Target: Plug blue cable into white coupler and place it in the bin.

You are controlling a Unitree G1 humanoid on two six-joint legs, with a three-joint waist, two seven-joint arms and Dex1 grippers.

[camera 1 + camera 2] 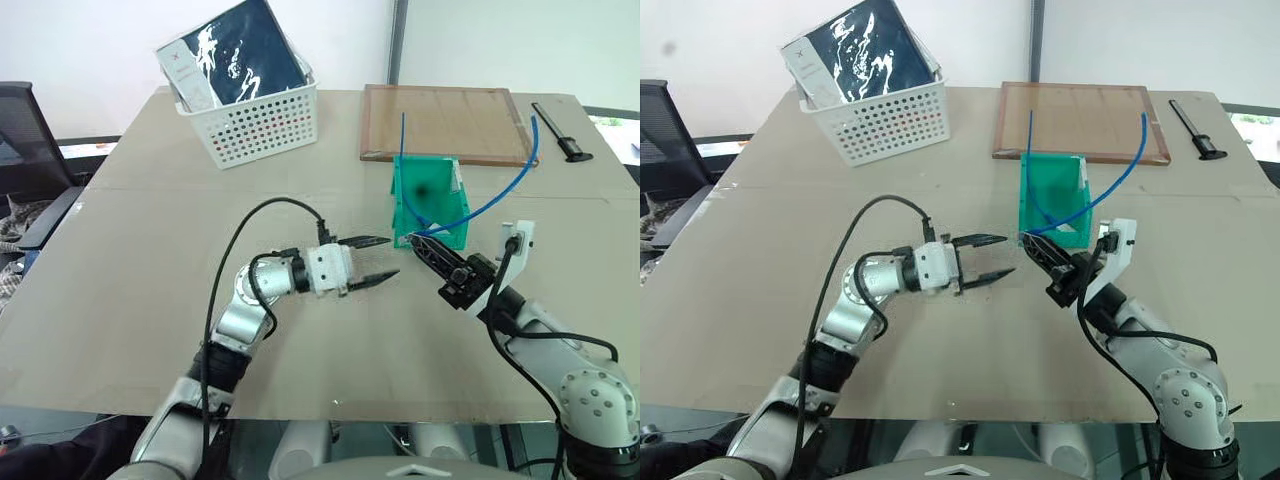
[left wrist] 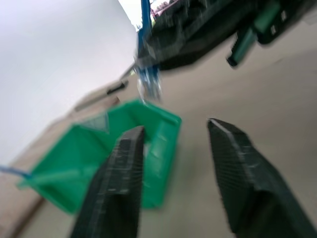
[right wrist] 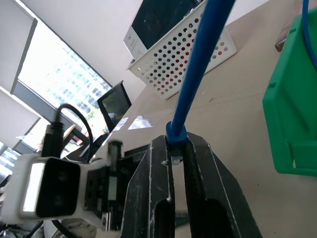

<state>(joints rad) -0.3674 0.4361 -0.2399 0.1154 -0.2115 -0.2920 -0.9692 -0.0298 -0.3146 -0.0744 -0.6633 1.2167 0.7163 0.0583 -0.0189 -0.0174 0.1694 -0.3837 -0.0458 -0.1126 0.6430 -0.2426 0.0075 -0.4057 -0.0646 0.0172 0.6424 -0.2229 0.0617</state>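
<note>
Now, step in hand: the right hand [image 1: 428, 246] is clamped on the blue cable [image 1: 500, 200] at its plug end, just in front of the bin's low front; my reading is that the cable is not yet plugged into the coupler and fetching the coupler with the left hand is the step at hand.
Left hand: the left hand [image 1: 372, 262] stands with its fingers spread and nothing between them, just beside the right hand, on the side away from the bin.
Cable: it rises from the right hand, arcs over the bin [image 1: 404, 190] toward the far right corner of the desk [image 1: 120, 300], and its far end stands above the wooden tray [image 1: 440, 122].
Coupler: I cannot make out the white coupler for certain; the plug does not look seated in it yet.
Bin: it stands right of the desk's middle, just in front of the tray, with another blue cable already inside it.
Next move: it likely calls for drawing the left hand back to the left to pick up the white coupler, while the right hand keeps holding the cable.
Right wrist view: it shows the cable's end pinched between the two fingers, with the white basket [image 3: 183, 54] beyond.
Left wrist view: it shows the gap between the spread fingers [image 2: 114, 183] and the bin past them.
</note>
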